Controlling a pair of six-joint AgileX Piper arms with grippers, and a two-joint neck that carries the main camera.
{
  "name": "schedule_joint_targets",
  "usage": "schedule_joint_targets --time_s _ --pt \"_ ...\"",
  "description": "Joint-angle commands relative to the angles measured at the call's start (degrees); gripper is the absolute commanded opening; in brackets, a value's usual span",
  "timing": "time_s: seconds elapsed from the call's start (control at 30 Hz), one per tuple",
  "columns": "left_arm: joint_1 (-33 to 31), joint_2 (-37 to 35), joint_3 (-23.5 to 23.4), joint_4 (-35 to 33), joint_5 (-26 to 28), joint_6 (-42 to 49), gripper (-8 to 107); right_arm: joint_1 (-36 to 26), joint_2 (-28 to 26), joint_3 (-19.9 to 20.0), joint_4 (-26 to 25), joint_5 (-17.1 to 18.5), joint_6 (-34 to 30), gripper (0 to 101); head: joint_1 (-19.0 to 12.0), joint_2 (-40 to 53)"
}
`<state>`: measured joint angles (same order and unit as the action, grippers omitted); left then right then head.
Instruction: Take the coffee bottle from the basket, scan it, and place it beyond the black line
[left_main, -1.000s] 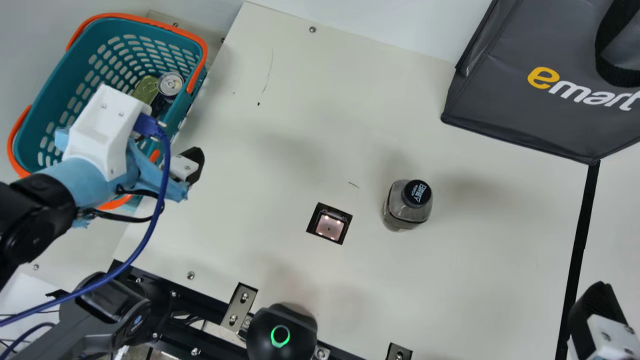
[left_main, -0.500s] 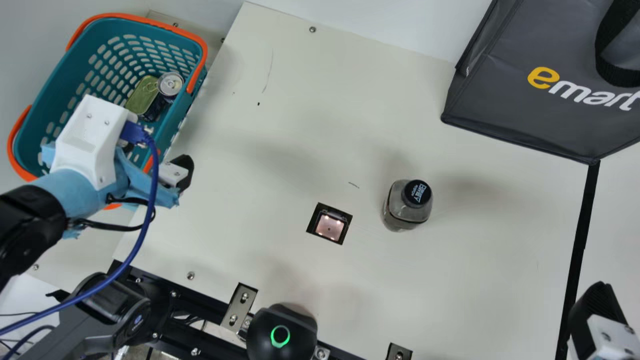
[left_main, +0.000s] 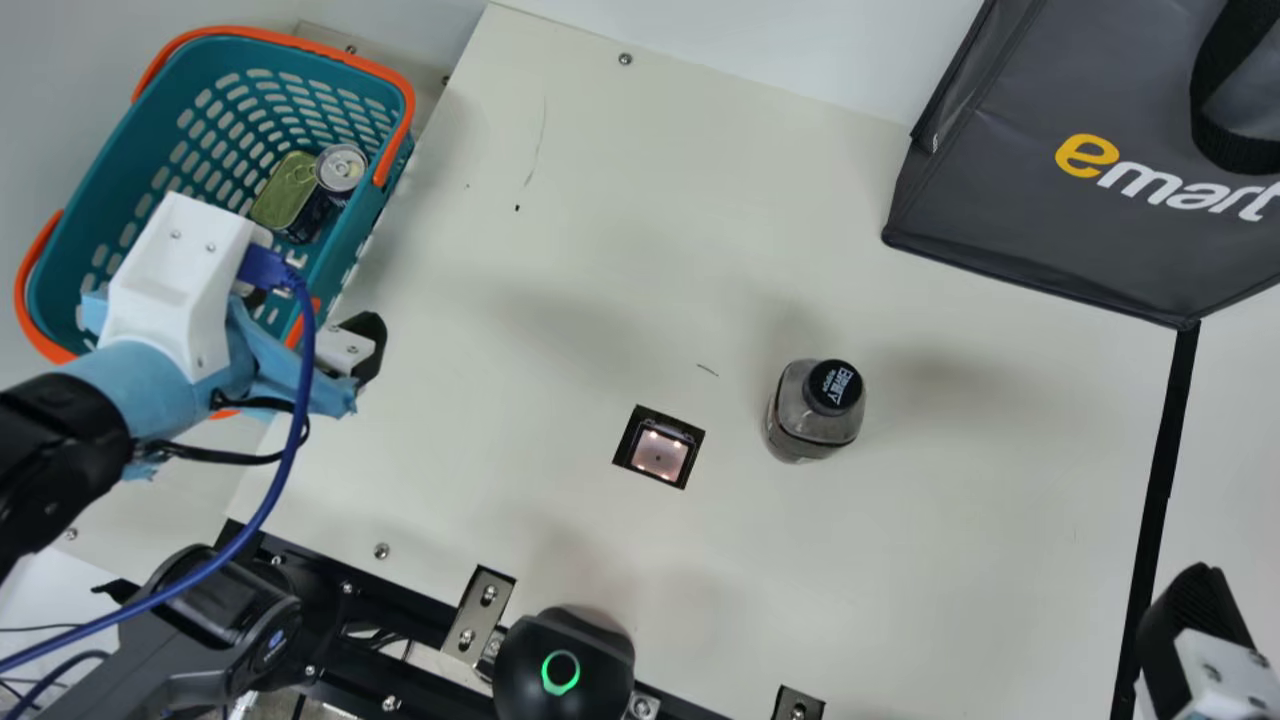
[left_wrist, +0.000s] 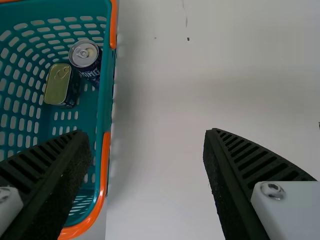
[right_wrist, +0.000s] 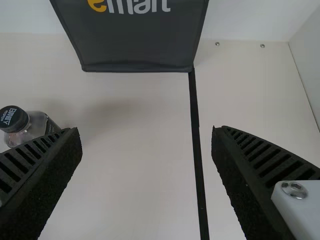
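One black line (left_main: 1163, 470) on the cream table (left_main: 950, 560), by a grey bag (left_main: 1030, 225).

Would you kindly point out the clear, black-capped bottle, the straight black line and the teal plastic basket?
Clear bottle (left_main: 812, 416), main view: its shoulder.
Black line (left_main: 1156, 518), main view: midway along it.
Teal basket (left_wrist: 105, 90), left wrist view: its side rim.

Black-capped coffee bottle (left_main: 810, 415) stands on the table (left_main: 930, 560)

Cream table (left_main: 520, 420), pale wall (right_wrist: 240, 17) behind, soft shadows (left_main: 580, 320)
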<state>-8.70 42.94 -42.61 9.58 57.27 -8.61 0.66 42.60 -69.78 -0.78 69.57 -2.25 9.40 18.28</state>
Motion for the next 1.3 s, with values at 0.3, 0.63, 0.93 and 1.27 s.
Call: schedule_joint_targets --time_s 0.3,0.63,0.93,1.27 --pt "0.0 0.0 0.0 0.0 0.0 0.0 90 0.0 0.0 0.0 0.0 0.0 0.0 91 -1.48 0.14" --pt "0.0 0.0 0.0 0.0 0.0 0.0 90 0.0 0.0 0.0 0.0 0.0 0.0 91 -1.48 -10.55" --pt "0.0 0.0 0.0 0.0 0.0 0.0 90 0.0 0.0 0.0 0.0 0.06 0.0 91 -1.48 -19.86" --pt "0.0 0.0 0.0 0.0 0.0 0.0 90 0.0 0.0 0.0 0.0 0.01 0.0 91 -1.48 -19.86"
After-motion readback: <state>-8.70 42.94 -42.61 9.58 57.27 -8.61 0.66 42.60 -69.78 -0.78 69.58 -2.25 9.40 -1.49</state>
